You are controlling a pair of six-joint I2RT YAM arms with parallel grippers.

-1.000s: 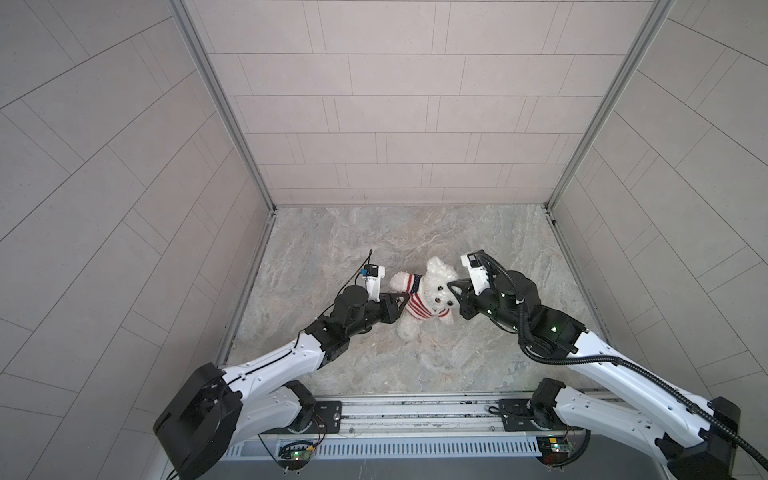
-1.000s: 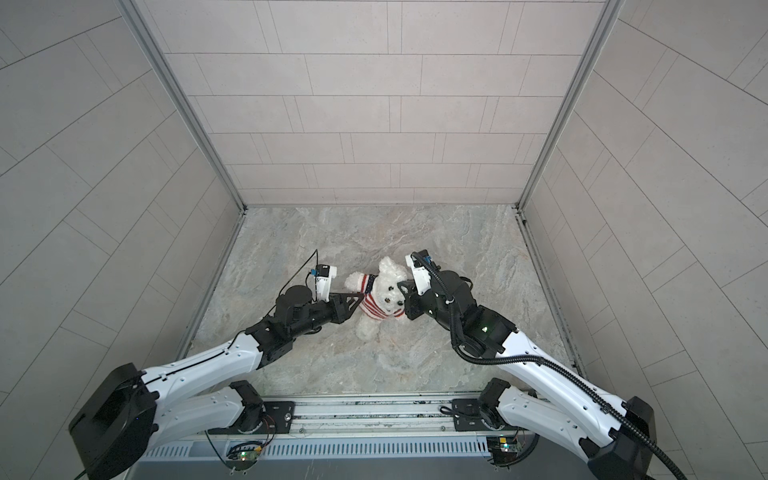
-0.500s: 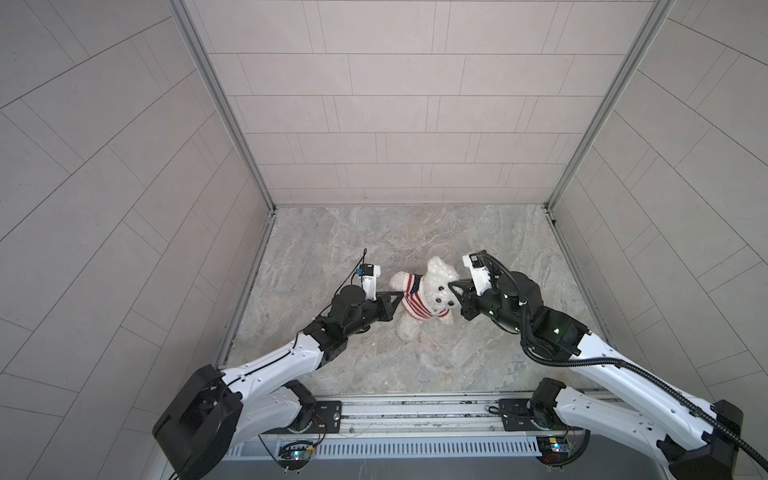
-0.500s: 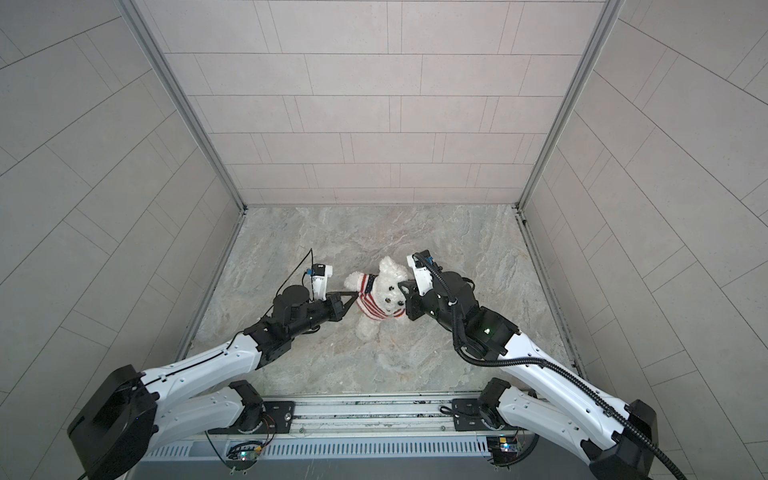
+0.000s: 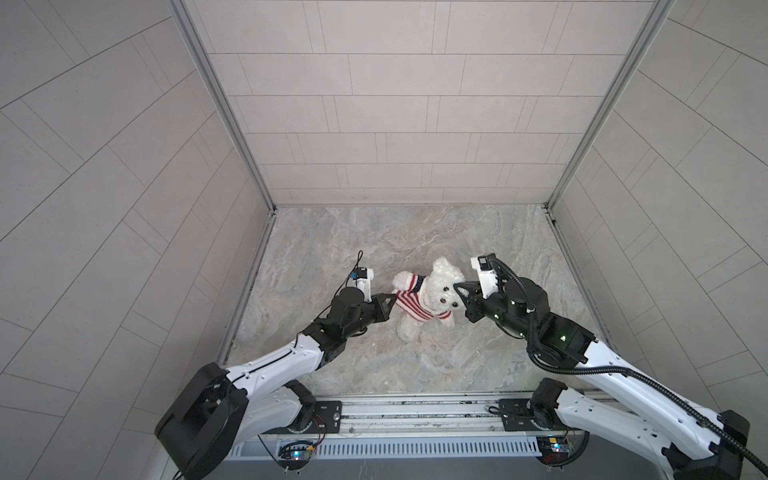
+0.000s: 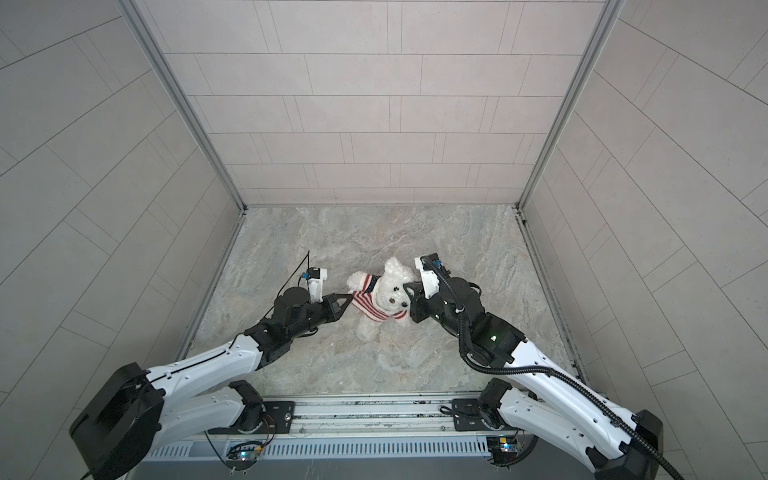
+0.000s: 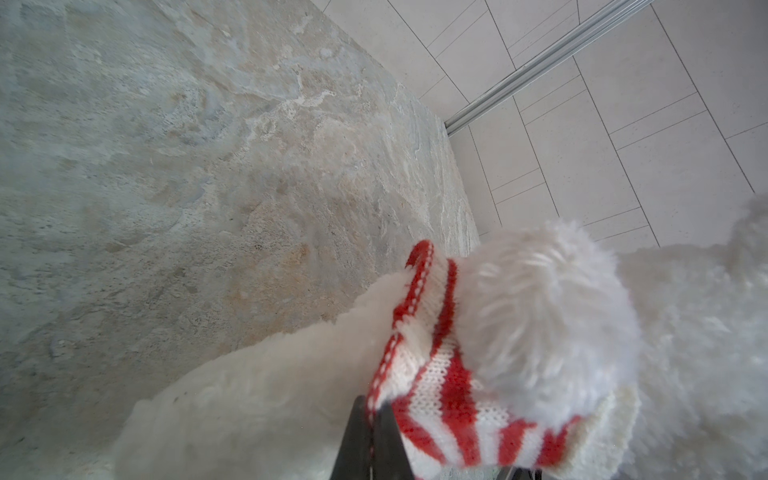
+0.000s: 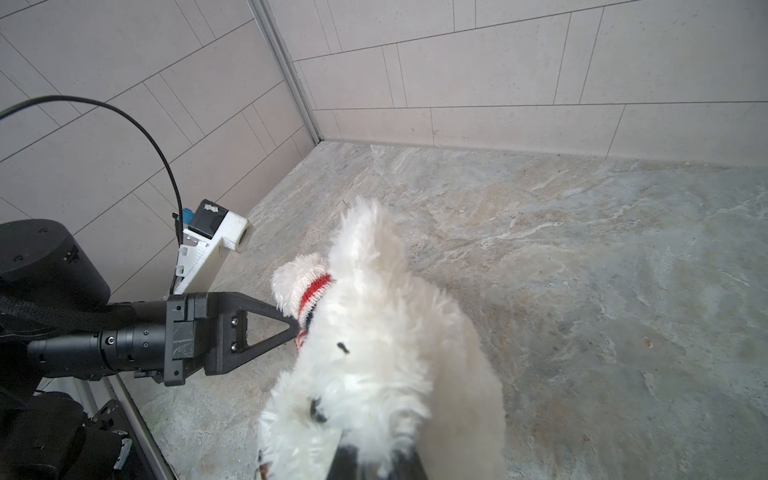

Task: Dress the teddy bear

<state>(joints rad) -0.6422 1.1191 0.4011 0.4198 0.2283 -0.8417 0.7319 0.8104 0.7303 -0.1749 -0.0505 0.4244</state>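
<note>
Moved: left fingers (image 7: 353,440) have closed, now pinching sweater (image 5: 409,303) hem | right fingers (image 8: 345,461) pinch teddy bear (image 5: 442,286) head fur | teddy bear between both, resting on tabletop (image 5: 374,241) | risk: thin hem slips out under pull, or fur grip gives

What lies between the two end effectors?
The teddy bear, wearing a striped sweater, fills the gap between left end effector and right end effector in both top views.

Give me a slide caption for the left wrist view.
Left claw pinches the edge of the striped sweater on the fluffy white teddy bear.
</note>
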